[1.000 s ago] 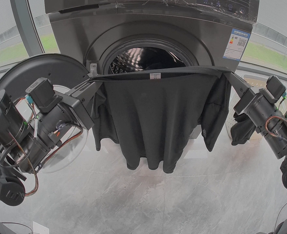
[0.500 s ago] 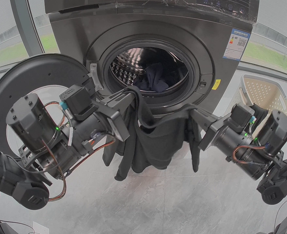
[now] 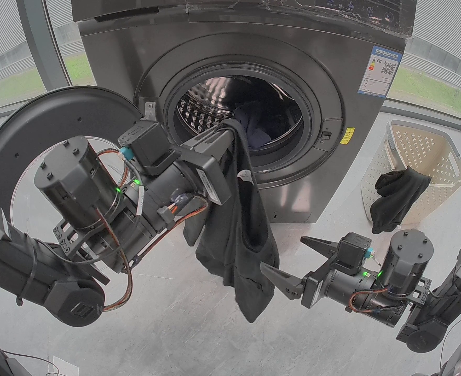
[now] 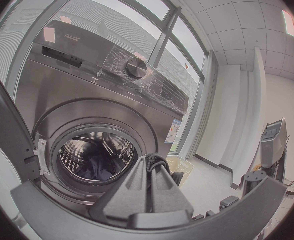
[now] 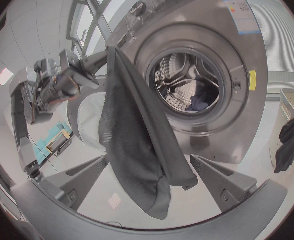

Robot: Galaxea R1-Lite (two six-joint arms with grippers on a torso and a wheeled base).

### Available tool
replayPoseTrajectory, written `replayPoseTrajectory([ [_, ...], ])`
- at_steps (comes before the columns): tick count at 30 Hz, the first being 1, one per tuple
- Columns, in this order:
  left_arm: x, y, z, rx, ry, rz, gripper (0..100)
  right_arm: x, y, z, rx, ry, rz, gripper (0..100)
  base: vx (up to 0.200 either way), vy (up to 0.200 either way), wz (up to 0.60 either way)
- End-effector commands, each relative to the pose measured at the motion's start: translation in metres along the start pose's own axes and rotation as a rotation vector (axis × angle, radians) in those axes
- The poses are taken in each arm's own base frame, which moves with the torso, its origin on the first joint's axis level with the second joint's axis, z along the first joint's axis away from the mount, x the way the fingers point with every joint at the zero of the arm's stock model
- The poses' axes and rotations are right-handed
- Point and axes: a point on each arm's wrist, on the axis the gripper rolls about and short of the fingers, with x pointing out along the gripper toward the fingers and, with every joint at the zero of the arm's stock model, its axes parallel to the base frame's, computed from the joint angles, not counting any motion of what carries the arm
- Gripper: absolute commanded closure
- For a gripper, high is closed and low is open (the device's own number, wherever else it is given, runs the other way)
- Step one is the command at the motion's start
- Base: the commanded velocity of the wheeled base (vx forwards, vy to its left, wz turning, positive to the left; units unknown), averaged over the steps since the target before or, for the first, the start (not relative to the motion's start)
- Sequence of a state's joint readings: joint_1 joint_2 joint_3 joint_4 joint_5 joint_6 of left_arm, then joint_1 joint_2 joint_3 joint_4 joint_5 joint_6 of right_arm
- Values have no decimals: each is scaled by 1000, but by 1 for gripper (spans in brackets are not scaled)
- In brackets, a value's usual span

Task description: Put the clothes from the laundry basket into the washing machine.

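One dark garment hangs from the left hand, whose fingers are pressed together on a bunched fold at the top of the cloth; in the left wrist view this fold shows as a small knot between the two fingers. The long axis of the garment is almost upright; its pinched end is up, level with the lower left part of the drum mouth, and its narrow free end points down to the floor and hangs above it. A white label sits near the upper edge of the cloth.

The right hand is low and to the right of the garment, its fingers spread wide apart and holding nothing; they point toward the lower end of the cloth, and the nearer fingertip is just beside the edge. If it touches, I cannot tell.

The washing machine stands behind; its round door is swung wide to the left, so the drum mouth is uncovered, and some dark blue clothes lie inside at the bottom of the drum. The laundry basket stands on the floor to the right of the machine, well apart from both hands; another dark cloth hangs over its near rim.
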State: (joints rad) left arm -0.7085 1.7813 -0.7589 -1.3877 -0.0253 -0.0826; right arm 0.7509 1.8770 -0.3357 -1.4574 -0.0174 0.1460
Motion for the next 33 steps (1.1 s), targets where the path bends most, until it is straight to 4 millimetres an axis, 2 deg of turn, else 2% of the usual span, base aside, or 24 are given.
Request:
replayPoseTrajectory([
  [1,-1,-9,-1,-11,-13,-32,100,35,-17,-11,-12,5,-21,0,0,0,0],
  [11,-6,-12,-1,-13,-24,-85,100,74,-30,-17,-29,-44,-8,0,0,0,0],
  [23,-13,-13,2,-13,-43,-94,100,105,-66,-16,-51,-102,-85,0,0,0,0],
  [28,-15,-15,4,-16,-47,-103,100,112,-69,-21,-51,-107,-88,0,0,0,0],
  [33,-15,-18,3,-17,-42,-110,100,121,-63,-31,-53,-93,-46,0,0,0,0],
])
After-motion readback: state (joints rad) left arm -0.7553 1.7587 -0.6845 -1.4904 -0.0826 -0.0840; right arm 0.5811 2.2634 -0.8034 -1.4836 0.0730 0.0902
